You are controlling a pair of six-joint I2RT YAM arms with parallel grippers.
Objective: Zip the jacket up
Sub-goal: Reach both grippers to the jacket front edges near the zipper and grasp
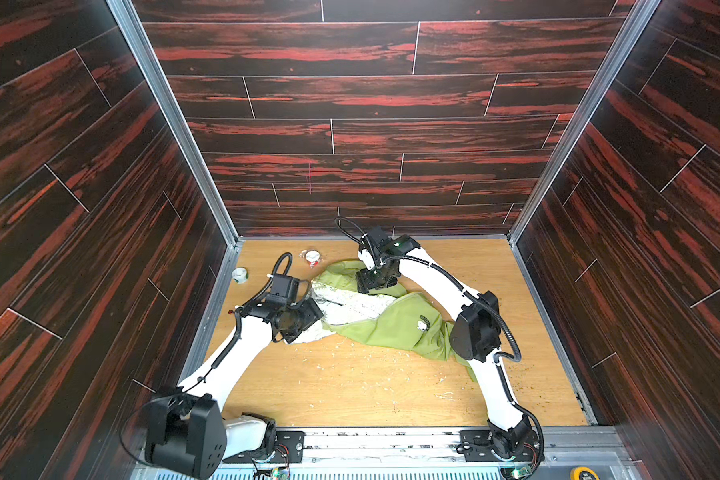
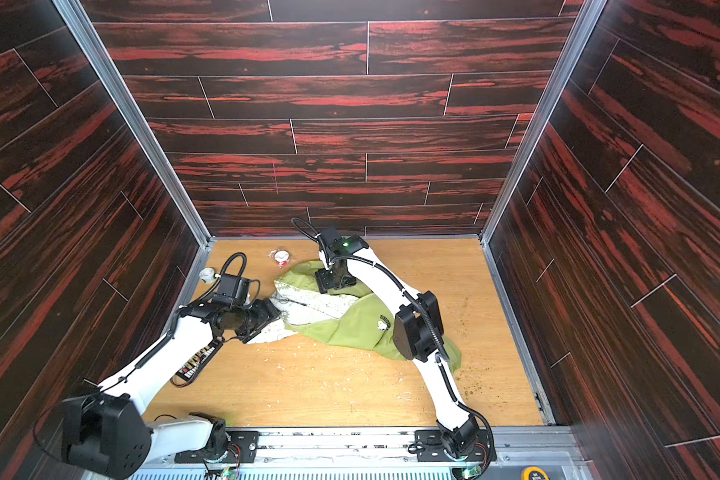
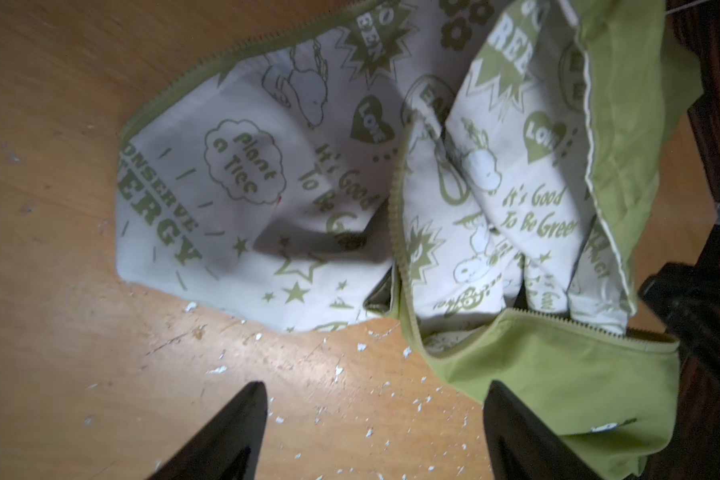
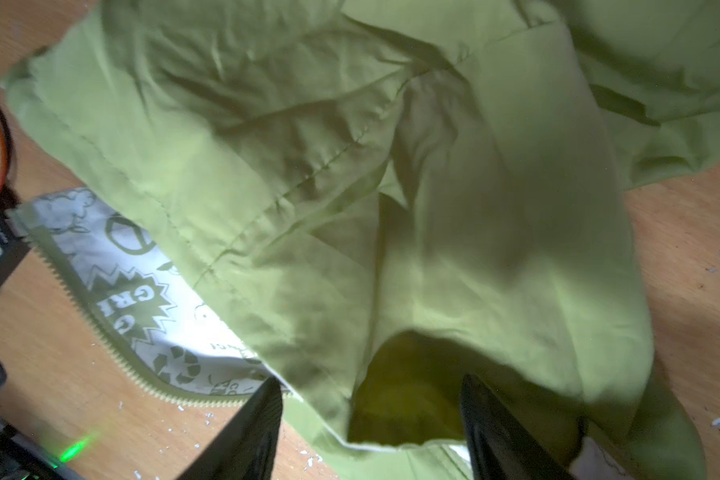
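Tabletop (image 1: 350, 390) flake-strewn; jacket (image 1: 391, 324) open; two small round objects (image 1: 312, 257) (image 1: 239, 274) behind.

And here's the jacket (image 1: 391, 328), a thin lime-green heap crumpled on the far half of the worktop (image 1: 350, 386), about midway across it. It's lying open. The whitish lining (image 3: 242, 199) faces up, printed in green with stars, cartoon dogs and slogans like "Plant a Tree". The green zipper (image 3: 398, 249) is undone, its toothed edges running apart. A small white dog print (image 1: 422, 325) shows on the green shell, toward the worktop's right side.
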